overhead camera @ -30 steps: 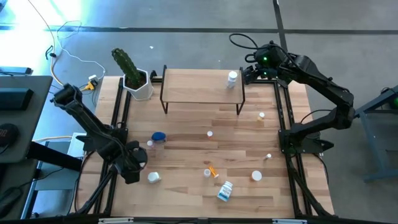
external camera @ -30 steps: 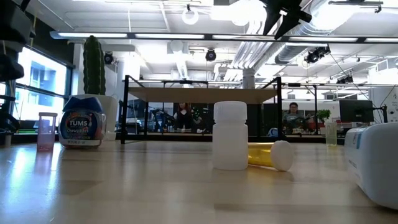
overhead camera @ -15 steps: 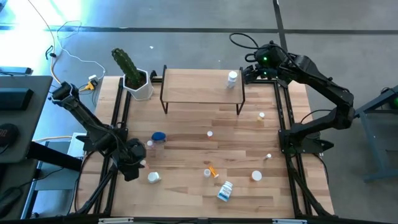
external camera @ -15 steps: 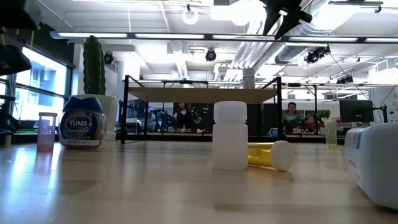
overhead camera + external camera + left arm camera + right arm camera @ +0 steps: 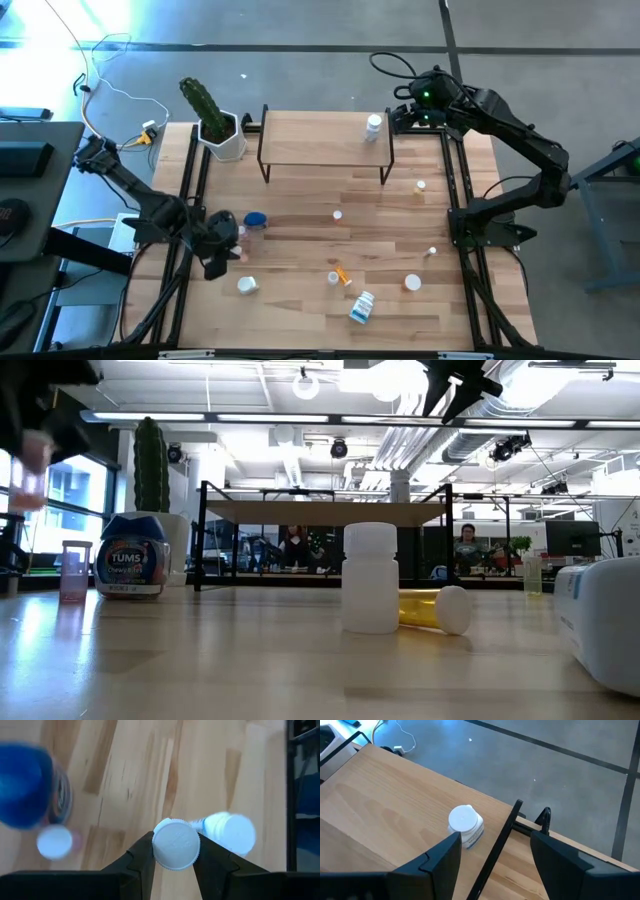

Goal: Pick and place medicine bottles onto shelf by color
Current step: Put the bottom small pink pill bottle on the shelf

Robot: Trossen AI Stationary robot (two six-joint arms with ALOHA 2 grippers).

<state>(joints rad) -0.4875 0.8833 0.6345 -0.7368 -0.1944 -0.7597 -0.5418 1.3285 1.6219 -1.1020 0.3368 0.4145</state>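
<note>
My left gripper (image 5: 228, 250) hangs over the table's left side, near the blue bottle (image 5: 255, 220), shut on a small pinkish, white-capped vial (image 5: 30, 460). A second pinkish vial (image 5: 73, 570) stands on its base beside the blue bottle, and a white bottle (image 5: 246, 285) stands nearer the front. My right gripper (image 5: 400, 115) stays open above the right end of the shelf (image 5: 325, 140), over a white bottle (image 5: 465, 825) that stands on the plank. An orange bottle (image 5: 342, 275) lies on its side mid-table. My left gripper pinches the vial between its two fingers at the white-capped top end (image 5: 175, 840), one finger on each side of the cap. The fingers slant down from the table's left. The vial is lifted clear of the table and hangs below the fingers.
A cactus in a white pot (image 5: 222, 135) stands left of the shelf. More bottles lie at the front right: a white-and-blue one (image 5: 362, 307), a white one (image 5: 413, 283) and small ones (image 5: 421, 185). Black frame rails run along both table sides.
My left gripper has risen and gone toward the table's far edge and the blue bottle, staying shut on the pinkish vial, which is now lifted well clear of the table. It has also turned somewhat.
</note>
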